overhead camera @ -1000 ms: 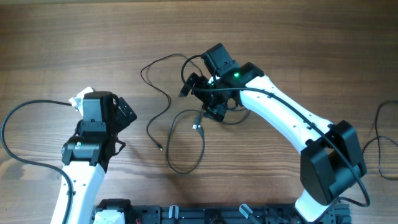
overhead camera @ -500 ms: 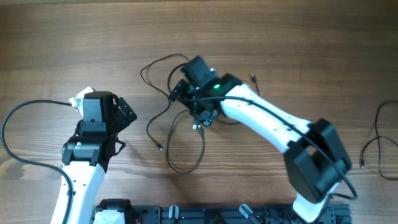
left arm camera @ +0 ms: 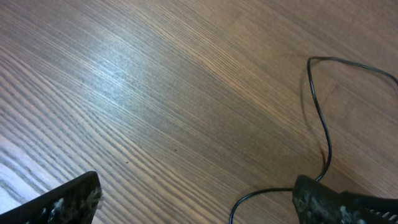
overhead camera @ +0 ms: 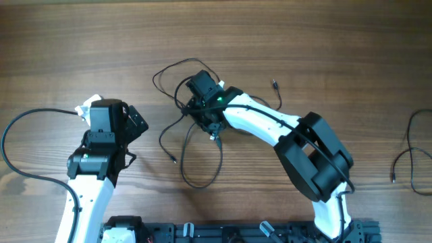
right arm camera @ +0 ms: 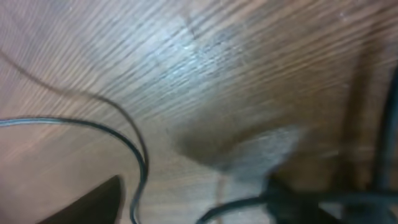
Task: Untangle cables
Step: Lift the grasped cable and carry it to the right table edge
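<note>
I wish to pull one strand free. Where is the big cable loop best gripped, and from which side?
Probably at the bottom curve of the cable loop, from straight above, closing across the wire: there it lies flat and alone on the table, with nothing crossing it.

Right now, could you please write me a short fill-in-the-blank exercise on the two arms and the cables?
1. In the overhead view, the arm reaching into the cables is the ___ one.
2. The left gripper hangs away from the tangle with its jaws ___.
3. Between its fingers the left gripper holds ___.
4. The table has a surface of brown ___ with a visible grain.

Missing words: right; open; nothing; wood.
</note>
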{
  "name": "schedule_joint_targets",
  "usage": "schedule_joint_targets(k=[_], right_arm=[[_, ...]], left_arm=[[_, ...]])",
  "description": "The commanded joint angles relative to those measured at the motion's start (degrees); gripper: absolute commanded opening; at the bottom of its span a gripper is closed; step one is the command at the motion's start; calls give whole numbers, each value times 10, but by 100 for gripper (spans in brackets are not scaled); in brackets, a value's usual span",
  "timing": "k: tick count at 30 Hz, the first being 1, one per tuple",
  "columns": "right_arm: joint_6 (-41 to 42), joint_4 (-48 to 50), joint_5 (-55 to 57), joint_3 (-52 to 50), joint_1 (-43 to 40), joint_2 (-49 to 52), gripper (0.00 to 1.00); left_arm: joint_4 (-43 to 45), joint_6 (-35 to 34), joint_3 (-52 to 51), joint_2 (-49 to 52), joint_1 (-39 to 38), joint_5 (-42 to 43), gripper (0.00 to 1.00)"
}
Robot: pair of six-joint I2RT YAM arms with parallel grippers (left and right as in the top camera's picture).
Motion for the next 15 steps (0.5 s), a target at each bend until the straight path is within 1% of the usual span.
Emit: schedule_joint_targets(k=[1,4,6,7,9,11,12,14,15], right_arm=[[2,6,24,-7,-1,42,56],[2,6,48,-7,-1,53,44],[1,9,54,-7,-1,60,31],[1,11,60,-7,-1,66,27],[1,14,74,-7,-1,74,23],[1,18,86,-7,-1,75,14],[1,22,101,-7,-1,75,6],[-11,37,117,-7,-2,75,4],[-30,50,116,-7,-2,75,4]], left_arm=[[0,-3,1,2,3,5,100],[0,-3,1,2,3,5,100],[0,-3,1,2,3,5,100],[0,-3,1,2,3,5,100],[0,-3,1,2,3,5,100],[0,-3,1,2,3,5,100],[0,-3,1,2,3,5,100],[0,-3,1,2,3,5,100],[0,-3,1,2,3,5,100]])
